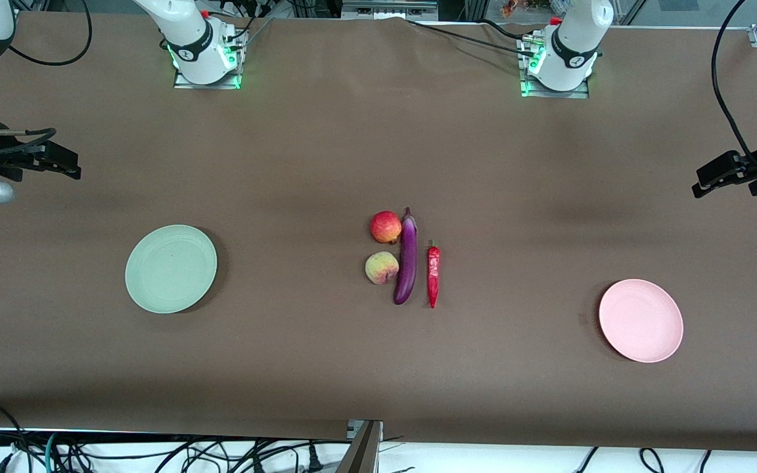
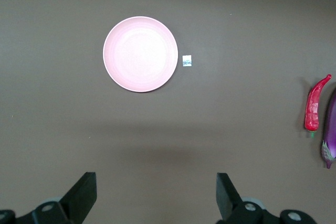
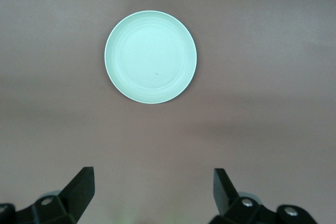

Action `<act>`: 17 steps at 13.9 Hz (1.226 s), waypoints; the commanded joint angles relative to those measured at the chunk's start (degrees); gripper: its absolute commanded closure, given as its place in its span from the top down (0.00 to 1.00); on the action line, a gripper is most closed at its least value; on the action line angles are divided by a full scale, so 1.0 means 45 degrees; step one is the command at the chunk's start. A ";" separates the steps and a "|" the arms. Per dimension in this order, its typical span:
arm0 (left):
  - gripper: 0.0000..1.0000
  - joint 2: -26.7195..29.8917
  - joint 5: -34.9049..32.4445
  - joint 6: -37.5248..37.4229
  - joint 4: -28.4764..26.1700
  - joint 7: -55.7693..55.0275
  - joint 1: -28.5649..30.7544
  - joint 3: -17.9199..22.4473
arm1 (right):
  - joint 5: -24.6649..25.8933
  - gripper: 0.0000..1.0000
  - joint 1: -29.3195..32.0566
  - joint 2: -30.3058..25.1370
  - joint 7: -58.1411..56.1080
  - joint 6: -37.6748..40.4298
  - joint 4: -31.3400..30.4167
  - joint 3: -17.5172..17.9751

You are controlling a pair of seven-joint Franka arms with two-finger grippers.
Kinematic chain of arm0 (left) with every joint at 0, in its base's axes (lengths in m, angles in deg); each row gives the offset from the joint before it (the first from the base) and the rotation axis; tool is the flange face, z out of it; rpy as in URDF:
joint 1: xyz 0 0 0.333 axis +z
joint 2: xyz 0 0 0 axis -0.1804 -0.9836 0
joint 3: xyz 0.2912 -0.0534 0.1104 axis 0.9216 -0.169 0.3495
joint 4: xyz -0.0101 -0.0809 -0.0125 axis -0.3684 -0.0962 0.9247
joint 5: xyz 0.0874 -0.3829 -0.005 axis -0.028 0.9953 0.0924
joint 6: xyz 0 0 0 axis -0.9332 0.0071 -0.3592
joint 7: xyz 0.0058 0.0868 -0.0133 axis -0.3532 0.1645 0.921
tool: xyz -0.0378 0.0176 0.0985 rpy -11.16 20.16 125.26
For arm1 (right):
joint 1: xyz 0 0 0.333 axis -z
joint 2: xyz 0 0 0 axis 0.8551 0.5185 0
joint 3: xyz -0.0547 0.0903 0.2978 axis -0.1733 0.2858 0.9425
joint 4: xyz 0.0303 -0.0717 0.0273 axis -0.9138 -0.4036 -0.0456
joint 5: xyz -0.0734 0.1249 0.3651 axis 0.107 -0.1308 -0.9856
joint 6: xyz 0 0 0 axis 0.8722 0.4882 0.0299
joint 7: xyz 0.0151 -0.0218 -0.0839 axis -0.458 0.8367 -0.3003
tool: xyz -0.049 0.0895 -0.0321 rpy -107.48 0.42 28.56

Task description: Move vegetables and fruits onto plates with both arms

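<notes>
The purple eggplant (image 1: 407, 259) lies mid-table, with the red chili pepper (image 1: 433, 276) beside it toward the left arm's end. The red fruit (image 1: 386, 226) and the peach-like fruit (image 1: 382, 268) sit beside it toward the right arm's end. The mint green plate (image 1: 171, 268) and the pink plate (image 1: 641, 320) are both empty. My right gripper (image 1: 66, 163) hangs open and empty above the table near the green plate (image 3: 150, 56). My left gripper (image 1: 707, 182) hangs open and empty near the pink plate (image 2: 140, 53). The left wrist view also shows the chili (image 2: 314, 111) and the eggplant (image 2: 330, 135).
A small white tag (image 2: 187, 61) lies on the brown table cover beside the pink plate. The arm bases (image 1: 204, 56) (image 1: 559, 66) stand along the table's edge farthest from the front camera. Cables and a metal bracket (image 1: 365, 443) run along the nearest edge.
</notes>
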 commanded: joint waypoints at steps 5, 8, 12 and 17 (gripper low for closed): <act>1.00 -0.0166 0.0182 -0.0194 0.0376 -0.0014 0.0049 -0.0028 | -0.0066 1.00 0.0097 0.0176 0.0097 0.0110 0.0381 0.0084; 1.00 -0.0283 0.0201 -0.0214 0.0434 -0.0014 0.0029 -0.0028 | -0.0066 1.00 0.0097 0.0176 0.0097 0.0110 0.0362 0.0084; 1.00 -0.0380 0.0202 -0.0641 0.0415 0.0141 0.0165 -0.0009 | -0.0066 1.00 0.0117 0.0176 0.0078 0.0110 0.0361 0.0064; 1.00 -0.0595 0.0181 -0.0663 0.0474 0.0143 0.0322 -0.0028 | -0.0066 1.00 0.0117 0.0176 0.0058 0.0110 0.0361 0.0064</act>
